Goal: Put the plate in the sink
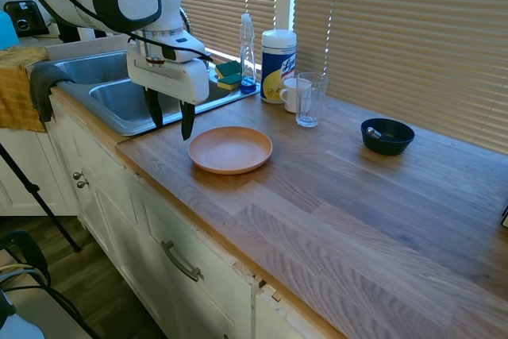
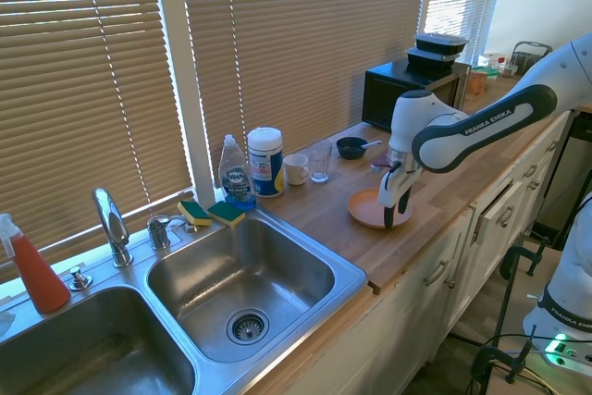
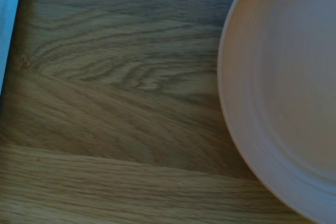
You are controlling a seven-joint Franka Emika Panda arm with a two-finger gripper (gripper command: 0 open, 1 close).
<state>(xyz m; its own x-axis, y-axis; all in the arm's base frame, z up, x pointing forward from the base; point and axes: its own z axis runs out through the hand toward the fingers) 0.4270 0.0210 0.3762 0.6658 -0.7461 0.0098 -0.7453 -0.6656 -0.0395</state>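
One plate, flat on the counter, to be taken by its rim

One two-finger gripper (image 1: pixel 170 121) is seen hanging above the wooden countertop (image 1: pixel 333 196), its fingers spread apart and nothing held between them. Going left to right in the first exterior view: behind and to the left of the gripper lies the stainless-steel sink (image 1: pixel 111 101), its near corner well below the fingers. Just to the gripper's right, the peach-orange plate (image 1: pixel 230 149) is lying flat on the wood, its nearest edge well below the right fingertip and not touched. Further right and behind stand a dish-soap bottle (image 1: pixel 248 49), a wipes canister (image 1: pixel 278 55), a white mug (image 1: pixel 293 94) and a clear glass (image 1: pixel 309 99); well beyond those sits a small dark blue bowl (image 1: pixel 386 136).

In the wrist view only the plate's curved edge, bare wood and a strip of the sink's rim are shown, which agrees with the gripper being beside the plate, not over it.

The plate is judged to be stiff, light and matte, probably plastic, so breakage is a small worry. Lying flat, it offers no side to pinch; the low raised rim nearest the gripper is judged to be the only workable hold, one finger inside and one outside. Held at one edge, the plate would be expected to droop or swing, so a firm pinch and a slow carry are advised.
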